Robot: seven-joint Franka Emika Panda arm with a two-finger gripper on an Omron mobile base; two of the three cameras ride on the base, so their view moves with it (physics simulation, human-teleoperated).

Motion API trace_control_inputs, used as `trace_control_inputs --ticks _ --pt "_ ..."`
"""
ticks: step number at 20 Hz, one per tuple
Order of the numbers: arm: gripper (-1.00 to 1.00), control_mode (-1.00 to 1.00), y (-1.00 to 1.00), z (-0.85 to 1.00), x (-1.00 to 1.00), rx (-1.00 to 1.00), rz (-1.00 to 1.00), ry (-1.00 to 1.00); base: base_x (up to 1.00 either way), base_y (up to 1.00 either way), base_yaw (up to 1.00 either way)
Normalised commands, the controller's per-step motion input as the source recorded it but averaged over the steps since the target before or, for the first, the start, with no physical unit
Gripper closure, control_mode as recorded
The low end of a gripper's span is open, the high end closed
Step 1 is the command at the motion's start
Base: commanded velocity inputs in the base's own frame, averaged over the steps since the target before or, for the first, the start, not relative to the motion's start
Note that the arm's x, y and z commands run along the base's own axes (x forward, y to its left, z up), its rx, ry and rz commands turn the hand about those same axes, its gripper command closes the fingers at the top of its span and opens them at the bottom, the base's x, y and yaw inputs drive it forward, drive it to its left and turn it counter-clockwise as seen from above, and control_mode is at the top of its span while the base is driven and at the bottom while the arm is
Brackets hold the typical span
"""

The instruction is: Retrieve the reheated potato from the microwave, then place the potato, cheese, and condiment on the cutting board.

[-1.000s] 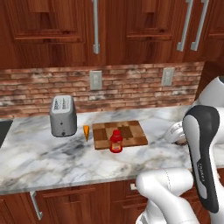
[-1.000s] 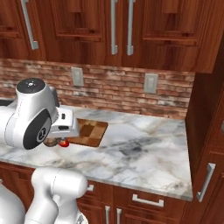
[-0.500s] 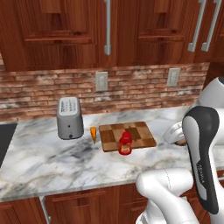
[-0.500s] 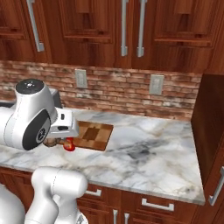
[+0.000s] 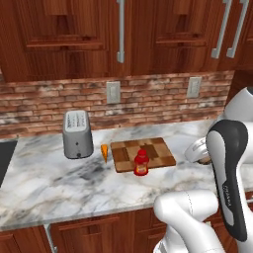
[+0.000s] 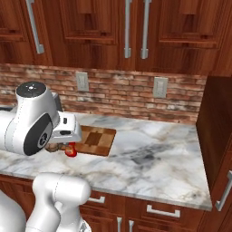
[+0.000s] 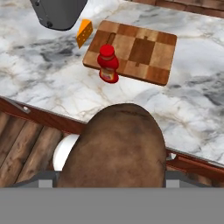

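On the counter [image 5: 54, 183], the cutting board [image 5: 143, 153] sat flat a bit right of the toaster [image 5: 77, 133], with the cheese [image 5: 105, 152] standing just off its left edge, between board and toaster. The condiment [image 5: 141, 163] stood upright at the board's front edge; from the left base view I honestly couldn't tell if it was on the wood or on the marble touching it. The hand view made it look like it straddled the front edge [image 7: 108, 64], with the cheese [image 7: 84, 32] near the board's corner and the toaster cut off at the top.

The potato [image 7: 116, 151] was huge in the hand view, right up against the camera, with the gripper's fingers showing at the bottom on each side. So the tool [image 5: 200, 157] seemed clamped on the potato, with the jaws visible on either side of it. In the left base view the tool was mostly behind the robot's dark forearm, out past the board's right side, and just a brownish bit peeked out. In the right base view the white elbow blocked most of it; the board [image 6: 96, 141] and a sliver of the condiment [image 6: 70, 150] poked out beside it.
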Motion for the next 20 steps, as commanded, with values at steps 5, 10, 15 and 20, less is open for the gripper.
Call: trace_control_inputs --ticks 5,10,15,20 --pt "1.00 1.00 0.00 0.00 0.00 0.00 0.00 0.00 0.10 0.04 0.00" --pt "1.00 1.00 0.00 0.00 0.00 0.00 0.00 0.00 0.00 0.00 0.00" --pt "1.00 1.00 0.00 0.00 0.00 0.00 0.00 0.00 0.00 0.00 0.00" --pt "1.00 1.00 0.00 0.00 0.00 0.00 0.00 0.00 0.00 0.00 0.00"
